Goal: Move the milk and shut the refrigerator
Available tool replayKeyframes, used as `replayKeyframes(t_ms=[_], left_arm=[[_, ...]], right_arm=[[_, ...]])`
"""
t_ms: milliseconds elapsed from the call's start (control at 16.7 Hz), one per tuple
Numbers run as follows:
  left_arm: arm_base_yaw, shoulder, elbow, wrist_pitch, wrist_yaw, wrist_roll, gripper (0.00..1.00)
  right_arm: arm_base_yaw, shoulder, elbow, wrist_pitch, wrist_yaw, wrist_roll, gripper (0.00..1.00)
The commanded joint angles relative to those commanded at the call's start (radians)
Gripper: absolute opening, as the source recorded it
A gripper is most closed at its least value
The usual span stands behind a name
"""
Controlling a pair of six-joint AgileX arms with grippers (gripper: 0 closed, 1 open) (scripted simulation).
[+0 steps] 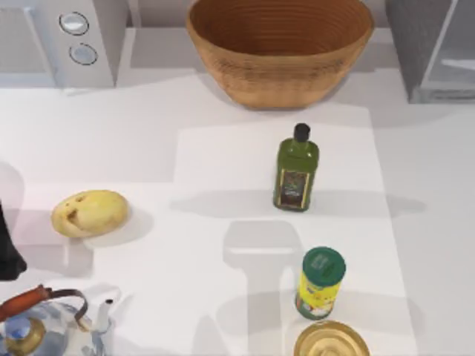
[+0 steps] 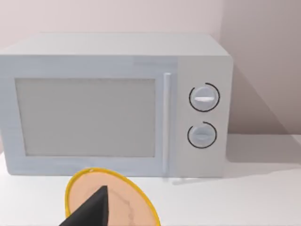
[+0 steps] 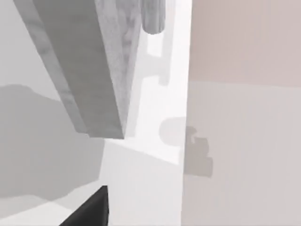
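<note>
The milk is out of view. The refrigerator (image 1: pixel 438 52) is a grey cabinet with a pale door, cut off at the table's back right corner. In the right wrist view a grey slab (image 3: pixel 89 66) and a pale panel, apparently parts of the refrigerator, loom very near, with a dark part of my right gripper (image 3: pixel 91 209) at the frame's lower edge. My left arm (image 1: pixel 7 248) is parked at the table's left edge. A dark tip of my left gripper (image 2: pixel 94 212) shows in the left wrist view, facing the white microwave (image 2: pixel 117 103).
A woven basket (image 1: pixel 280 48) stands at the back centre and the microwave (image 1: pixel 63 41) at the back left. A green bottle (image 1: pixel 296 169) is mid-table, with a yellow can with a green lid (image 1: pixel 320 283) and a round dish (image 1: pixel 331 341) nearer the front. A potato (image 1: pixel 89 213) and a kettle (image 1: pixel 41 326) lie left.
</note>
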Motion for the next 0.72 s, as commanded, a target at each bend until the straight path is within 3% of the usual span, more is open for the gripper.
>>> replayKeyframes(t_ms=[420,720], left_arm=[[0.0,0.0,0.0,0.0,0.0,0.0,1.0],[0.0,0.0,0.0,0.0,0.0,0.0,1.0]], right_arm=[[0.384,0.018,0.011,0.445,0.082,0.554,1.0],[0.579,0.014,-0.024,0.752,0.137,0.917,1.0]])
